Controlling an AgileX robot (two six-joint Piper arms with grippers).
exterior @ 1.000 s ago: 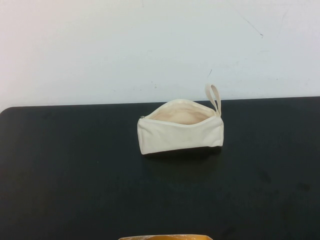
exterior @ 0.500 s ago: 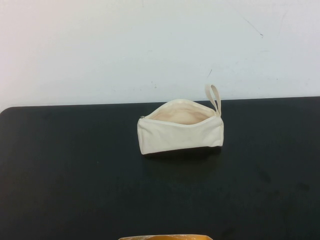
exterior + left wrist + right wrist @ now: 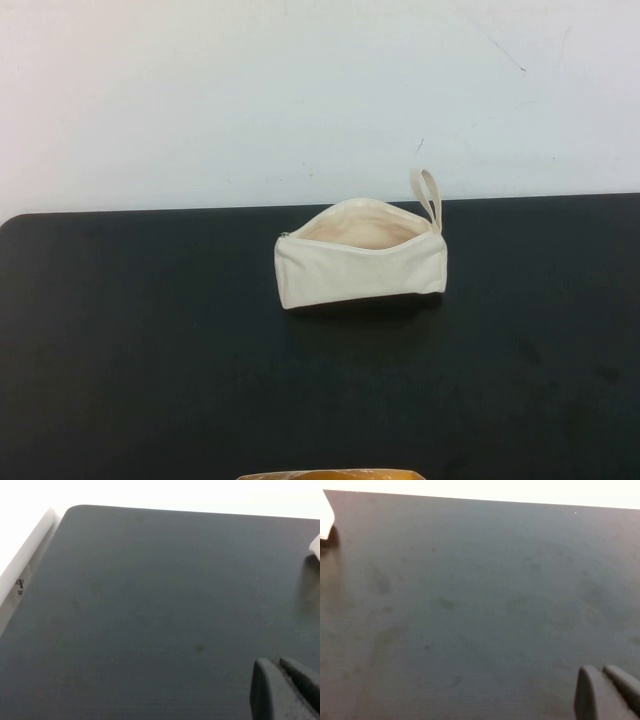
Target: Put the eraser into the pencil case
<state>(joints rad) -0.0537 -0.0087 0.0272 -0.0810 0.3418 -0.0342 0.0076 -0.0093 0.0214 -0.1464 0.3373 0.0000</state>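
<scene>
Pencil case [image 3: 360, 262] is sitting unzipped, mouth gaping upward, at the middle of the black desk [image 3: 140, 340] toward its far edge, loop strap [image 3: 427, 195] standing up at its right end; the eraser is not showing. Left wrist view: left gripper [image 3: 281, 686] is hovering over bare desk, fingers pressed together. Right wrist view: right gripper [image 3: 604, 690] is hovering likewise, fingers pressed together.

Black table [image 3: 150, 350]; cream pencil case [image 3: 360, 262] lying near far edge, mouth open.
</scene>
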